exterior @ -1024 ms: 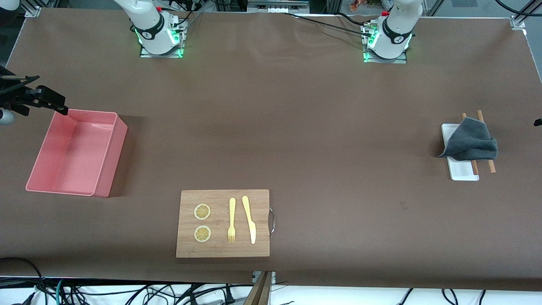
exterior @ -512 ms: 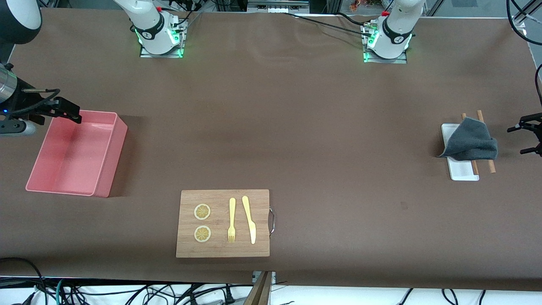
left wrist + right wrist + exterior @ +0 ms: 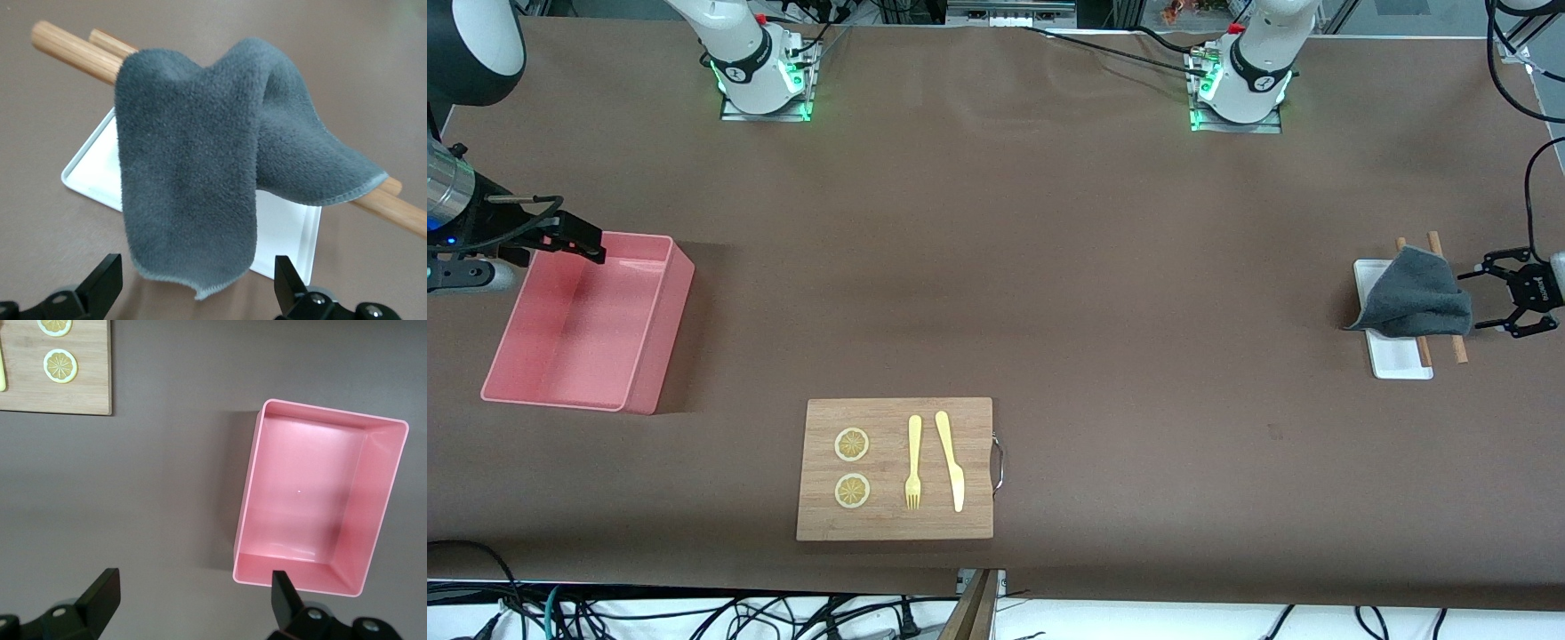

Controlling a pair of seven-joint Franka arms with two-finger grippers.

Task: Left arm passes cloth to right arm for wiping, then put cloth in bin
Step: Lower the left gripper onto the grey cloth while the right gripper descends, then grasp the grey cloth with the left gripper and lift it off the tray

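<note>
Since the cloth (image 3: 1414, 302) looks soft, light and floppy, draped over two wooden sticks (image 3: 1448, 298) above the white tray (image 3: 1398, 363), we judge our left gripper (image 3: 1501, 300), jaws apart beside it, should pinch the raised fold, while our right gripper (image 3: 580, 240) hangs spread over the bin (image 3: 654, 331).

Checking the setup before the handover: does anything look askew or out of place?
Only the cloth: it lies crumpled over two wooden sticks and the white tray, one corner hanging off. Nothing is spilled or damaged.
</note>
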